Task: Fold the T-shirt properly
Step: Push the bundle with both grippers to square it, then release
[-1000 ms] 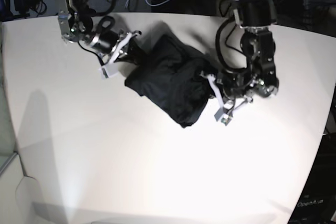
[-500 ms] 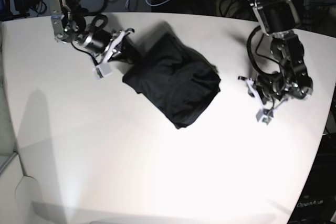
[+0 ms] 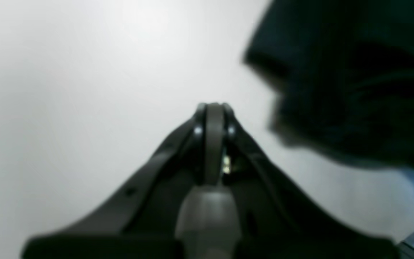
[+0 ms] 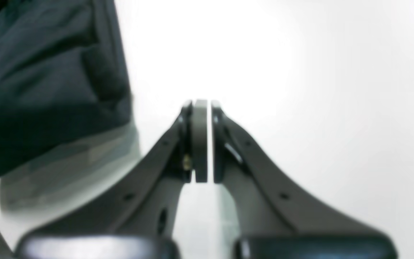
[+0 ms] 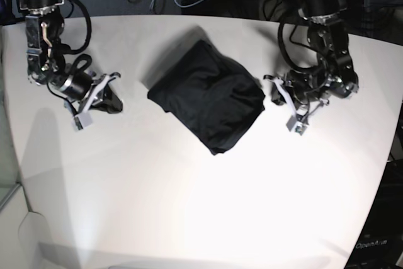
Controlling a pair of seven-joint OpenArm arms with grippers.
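One white bench (image 5: 189,206). Shirt (image 5: 208,96) lies bundled, mid-bench toward the far edge, touching neither arm. Left gripper (image 5: 291,108) just beside its right edge, jaws clenched, empty. Right gripper (image 5: 94,100) nearer the left edge, well apart, jaws clenched, empty.

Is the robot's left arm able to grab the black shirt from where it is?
Probably yes. The left tool sits just beside the T-shirt, apart from it, with only bare table between them. Its jaws look shut, so it would need to open first.
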